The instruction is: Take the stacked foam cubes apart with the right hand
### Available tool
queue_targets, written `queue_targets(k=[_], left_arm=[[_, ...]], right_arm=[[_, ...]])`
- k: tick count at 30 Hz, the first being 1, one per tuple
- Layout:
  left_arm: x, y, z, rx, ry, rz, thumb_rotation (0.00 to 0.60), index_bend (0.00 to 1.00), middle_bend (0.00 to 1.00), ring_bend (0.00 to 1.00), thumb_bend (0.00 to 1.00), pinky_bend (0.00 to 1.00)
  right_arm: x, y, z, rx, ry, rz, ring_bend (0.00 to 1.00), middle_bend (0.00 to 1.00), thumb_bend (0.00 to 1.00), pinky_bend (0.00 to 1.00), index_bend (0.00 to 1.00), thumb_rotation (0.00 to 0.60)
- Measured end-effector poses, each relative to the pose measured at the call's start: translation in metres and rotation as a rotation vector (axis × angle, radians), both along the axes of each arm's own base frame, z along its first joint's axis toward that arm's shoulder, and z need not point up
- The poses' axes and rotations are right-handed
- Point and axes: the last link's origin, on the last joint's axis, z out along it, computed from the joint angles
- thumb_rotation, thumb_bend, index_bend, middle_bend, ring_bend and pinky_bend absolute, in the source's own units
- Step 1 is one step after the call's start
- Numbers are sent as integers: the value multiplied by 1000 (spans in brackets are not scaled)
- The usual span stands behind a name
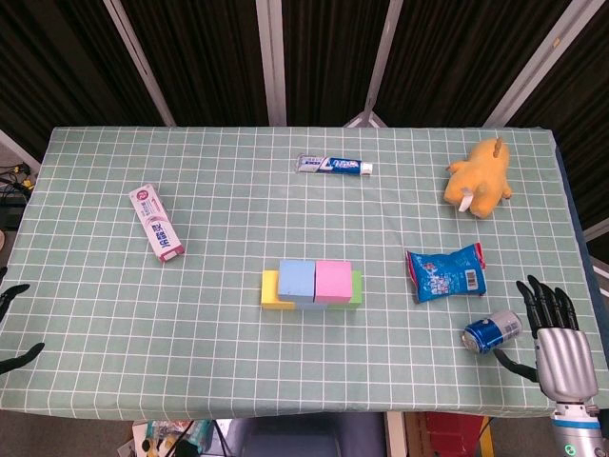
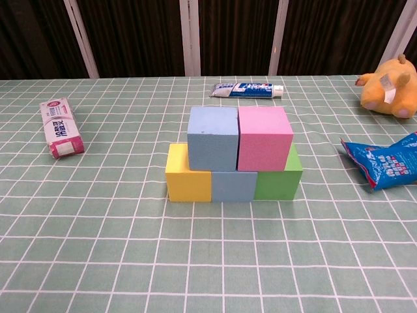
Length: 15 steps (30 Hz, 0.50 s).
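The foam cubes are stacked near the middle of the desk, on its green checked cloth. Three form the bottom row, touching side by side: a yellow cube at the left, a grey-blue cube in the middle and a green cube at the right. Two rest on top, a blue cube and a pink cube, pressed against each other and each bridging a seam below.

The right hand is seen only in the head view, at the desk's near right corner, well apart from the stack. Its fingers are spread and nothing is held; a drink can lies just beside it. Of the left hand only dark fingertips show at the left edge, spread apart with nothing between them.

The cubes are judged to be light, soft and slightly compressible, with matte faces that should not slip (though a hard squeeze would dent them). Being so light, they are likely to be dragged or toppled by a brushing finger. The pink cube, nearest the right hand, is probably best taken first, by its free right face and its far or near face, since its left face is blocked by the blue cube. A straight lift is advised so that the lower row is not disturbed. A snack packet lies between hand and stack and must be cleared on the approach.
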Motion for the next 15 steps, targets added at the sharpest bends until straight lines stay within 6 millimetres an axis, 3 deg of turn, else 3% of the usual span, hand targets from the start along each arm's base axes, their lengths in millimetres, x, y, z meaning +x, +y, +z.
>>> queue_targets(k=[15], left_arm=[[2,-3,2,22,-2,-15,600,205,0,0,133,0]], right_arm=[[-1,2,2,6,-17,-5,64,0,122,0,0,600]])
